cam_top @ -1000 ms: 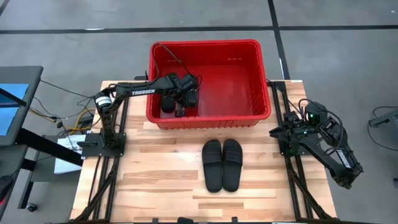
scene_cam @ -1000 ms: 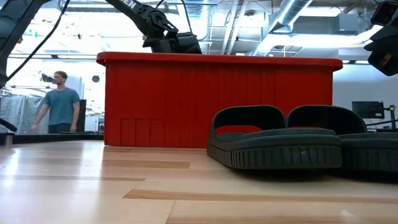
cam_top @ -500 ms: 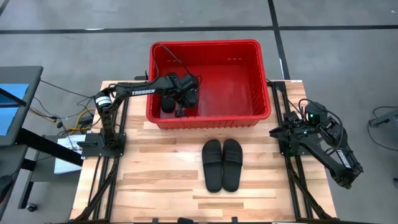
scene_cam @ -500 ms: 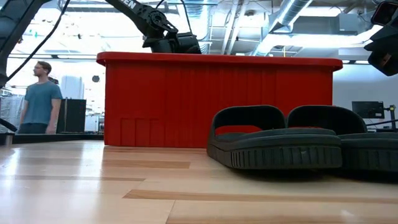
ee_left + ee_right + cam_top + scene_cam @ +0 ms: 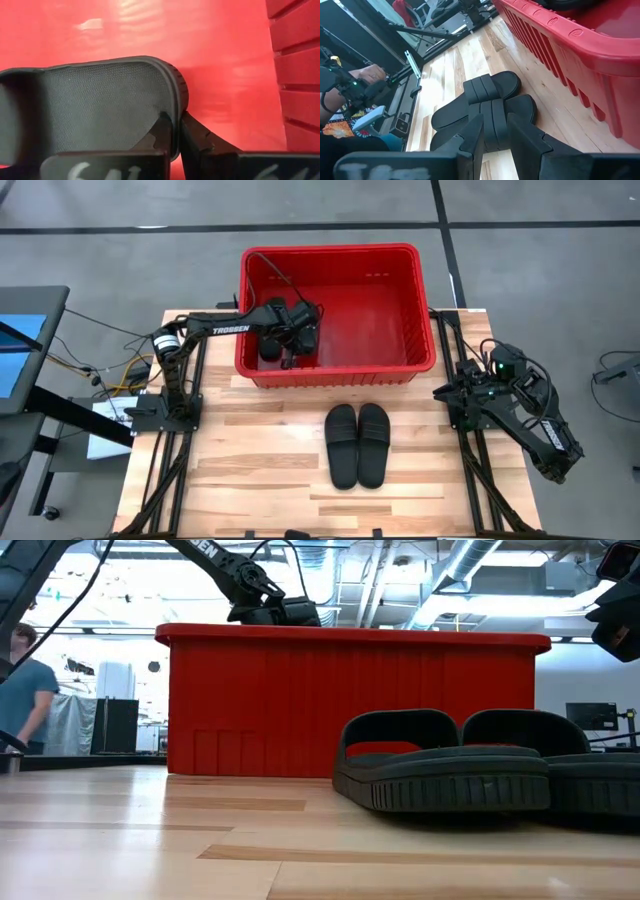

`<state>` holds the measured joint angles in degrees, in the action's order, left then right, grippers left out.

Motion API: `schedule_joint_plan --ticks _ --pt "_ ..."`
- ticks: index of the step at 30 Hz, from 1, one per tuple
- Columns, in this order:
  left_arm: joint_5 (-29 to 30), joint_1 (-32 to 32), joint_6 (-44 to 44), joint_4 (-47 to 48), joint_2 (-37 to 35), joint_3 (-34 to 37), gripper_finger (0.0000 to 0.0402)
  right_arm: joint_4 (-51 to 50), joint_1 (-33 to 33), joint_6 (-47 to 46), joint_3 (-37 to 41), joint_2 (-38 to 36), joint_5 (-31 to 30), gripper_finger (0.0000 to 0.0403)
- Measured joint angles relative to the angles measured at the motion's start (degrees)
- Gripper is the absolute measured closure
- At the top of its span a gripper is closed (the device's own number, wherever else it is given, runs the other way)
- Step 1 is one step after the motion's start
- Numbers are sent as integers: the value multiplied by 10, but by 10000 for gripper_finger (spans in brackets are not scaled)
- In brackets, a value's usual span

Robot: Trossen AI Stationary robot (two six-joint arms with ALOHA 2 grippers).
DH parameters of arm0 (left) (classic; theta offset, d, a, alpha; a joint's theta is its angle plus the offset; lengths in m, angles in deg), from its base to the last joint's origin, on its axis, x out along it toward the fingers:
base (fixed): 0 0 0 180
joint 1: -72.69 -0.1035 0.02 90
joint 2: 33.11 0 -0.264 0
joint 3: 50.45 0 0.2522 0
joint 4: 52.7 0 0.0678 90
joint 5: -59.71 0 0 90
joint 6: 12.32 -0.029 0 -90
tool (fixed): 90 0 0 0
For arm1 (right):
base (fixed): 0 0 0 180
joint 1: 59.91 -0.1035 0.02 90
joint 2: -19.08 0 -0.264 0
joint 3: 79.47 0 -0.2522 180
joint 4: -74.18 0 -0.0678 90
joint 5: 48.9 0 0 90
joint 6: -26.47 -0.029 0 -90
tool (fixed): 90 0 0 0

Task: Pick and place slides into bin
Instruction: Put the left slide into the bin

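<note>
The red bin [image 5: 340, 252] stands at the table's far middle. My left gripper [image 5: 290, 352] reaches down into its near left part and is shut on a black slide [image 5: 100, 100], which shows in the high view as a dark shape [image 5: 269, 346] beside the fingers. Whether this slide rests on the bin floor cannot be told. Two more black slides [image 5: 343, 446] [image 5: 373, 442] lie side by side, soles down, on the wood in front of the bin. My right gripper [image 5: 439, 394] waits open at the table's right edge, pointing toward these two slides [image 5: 492, 87]. My left gripper pinches the slide's raised side rim [image 5: 174, 107], near one rounded end, between its two fingers. One finger [image 5: 162, 132] lies on the footbed side, the other [image 5: 195, 137] on the outer side. The fingers slant down from the left into the bin.
The bin's slotted wall [image 5: 295, 75] rises close beside the held slide. Bare wood [image 5: 250, 460] lies left of the two slides on the table. A person [image 5: 20, 680] is in the room beyond the table's far left.
Neither arm nor any slide has visibly moved. The person in the room behind has walked leftward in the low view.
</note>
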<state>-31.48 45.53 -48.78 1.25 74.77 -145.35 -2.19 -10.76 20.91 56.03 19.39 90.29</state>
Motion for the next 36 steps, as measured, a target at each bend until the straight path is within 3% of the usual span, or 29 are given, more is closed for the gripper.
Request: schedule_joint_plan --ticks 36 --pt "-15 0 -11 -38 0 0 401 0 0 0 0 0 0 326"
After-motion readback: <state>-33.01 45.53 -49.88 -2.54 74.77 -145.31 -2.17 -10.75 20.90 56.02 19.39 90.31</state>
